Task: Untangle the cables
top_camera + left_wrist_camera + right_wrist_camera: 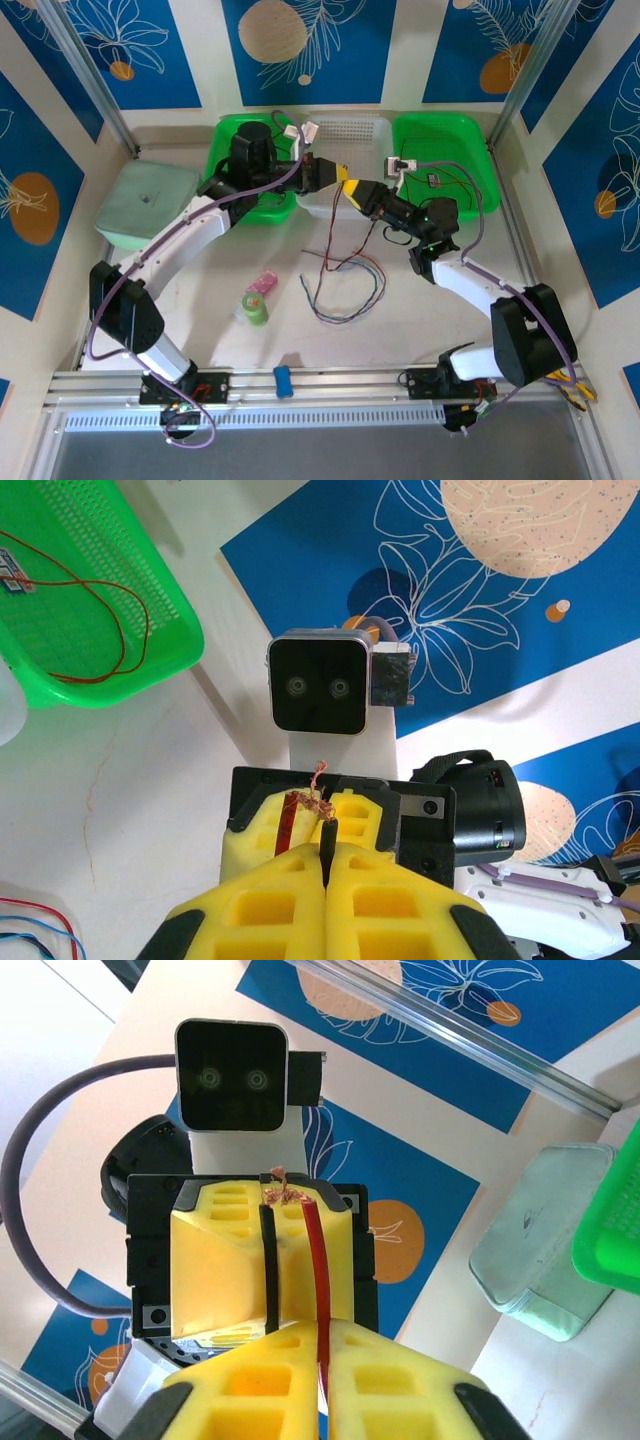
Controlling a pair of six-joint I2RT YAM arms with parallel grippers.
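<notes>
My two grippers meet tip to tip above the table's middle, in front of the white basket (pixel 345 135). The left gripper (pixel 335 175) (pixel 327 848) is shut on a black cable (pixel 329 838). Facing it, the right gripper (pixel 362 193) (pixel 322 1325) is shut on a red cable (pixel 318 1260). Both cable ends show bare copper strands (pixel 320 780) twisted together between the yellow pads. The black cable (pixel 268 1260) runs into the left jaws in the right wrist view. The cables (pixel 345 285), red and black, hang down from the grippers into a loose loop on the table.
Green baskets (pixel 225 150) (pixel 445 140) flank the white one; the right holds a thin red wire (pixel 110 630) and small connectors. A pale green lidded box (pixel 145 203) sits at the left. A green tape roll (pixel 256 308), a pink piece (pixel 262 283) and a blue piece (pixel 283 380) lie nearer.
</notes>
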